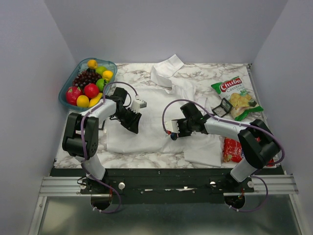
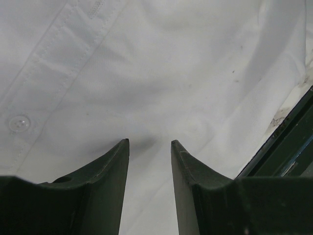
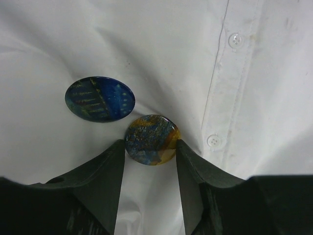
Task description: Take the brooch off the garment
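The garment [image 1: 154, 105], a white wrinkled shirt, lies spread over the marble table. Two round brooches sit on its cloth in the right wrist view. A blue-and-gold brooch [image 3: 152, 139] is caught at its edges between my right gripper's [image 3: 149, 143] fingertips, which touch it on both sides. A dark-blue brooch [image 3: 100, 99] lies just up and to the left, free of the fingers. In the top view the right gripper [image 1: 172, 132] is at the shirt's lower middle, with a dark pin [image 1: 173, 136] at its tips. My left gripper [image 2: 149, 142] stands open over plain shirt cloth [image 2: 171, 73], holding nothing.
A bowl of fruit [image 1: 88, 83] stands at the back left. A chips bag [image 1: 237, 95], a small black square frame [image 1: 222, 106] and a red packet [image 1: 231, 149] lie to the right. The table's dark front edge [image 2: 288, 142] runs close to the left gripper.
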Robot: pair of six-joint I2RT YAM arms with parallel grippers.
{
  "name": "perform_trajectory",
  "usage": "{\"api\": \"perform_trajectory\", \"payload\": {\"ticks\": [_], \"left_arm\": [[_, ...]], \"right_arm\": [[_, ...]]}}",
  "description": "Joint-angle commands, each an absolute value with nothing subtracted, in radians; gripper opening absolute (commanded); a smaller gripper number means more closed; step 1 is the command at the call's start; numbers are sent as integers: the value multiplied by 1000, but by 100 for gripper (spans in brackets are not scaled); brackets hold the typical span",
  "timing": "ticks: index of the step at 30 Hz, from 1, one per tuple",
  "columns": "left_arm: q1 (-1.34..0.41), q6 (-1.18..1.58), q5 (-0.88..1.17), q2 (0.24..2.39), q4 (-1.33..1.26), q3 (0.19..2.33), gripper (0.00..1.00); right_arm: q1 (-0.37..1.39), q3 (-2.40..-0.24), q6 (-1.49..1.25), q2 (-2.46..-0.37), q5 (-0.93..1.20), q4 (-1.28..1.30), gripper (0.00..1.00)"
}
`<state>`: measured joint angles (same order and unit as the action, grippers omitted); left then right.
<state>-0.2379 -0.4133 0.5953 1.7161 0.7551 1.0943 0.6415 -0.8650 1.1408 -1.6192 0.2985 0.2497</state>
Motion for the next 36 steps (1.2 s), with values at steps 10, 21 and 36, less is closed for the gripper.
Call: {"api": "perform_trajectory", "payload": {"ticks": [10,21,36], "left_arm": [[-236,-410,629,1726,765,1123,48],[-236,-413,623,1720,784,1121,48],[-236,-408,643,1758,773,1147,48]], "right_arm": [[643,-900,1158,-1614,365,297,52],[643,-922,1241,-1675,377,394,59],[635,-940,1117,-1589,301,190,47]]}}
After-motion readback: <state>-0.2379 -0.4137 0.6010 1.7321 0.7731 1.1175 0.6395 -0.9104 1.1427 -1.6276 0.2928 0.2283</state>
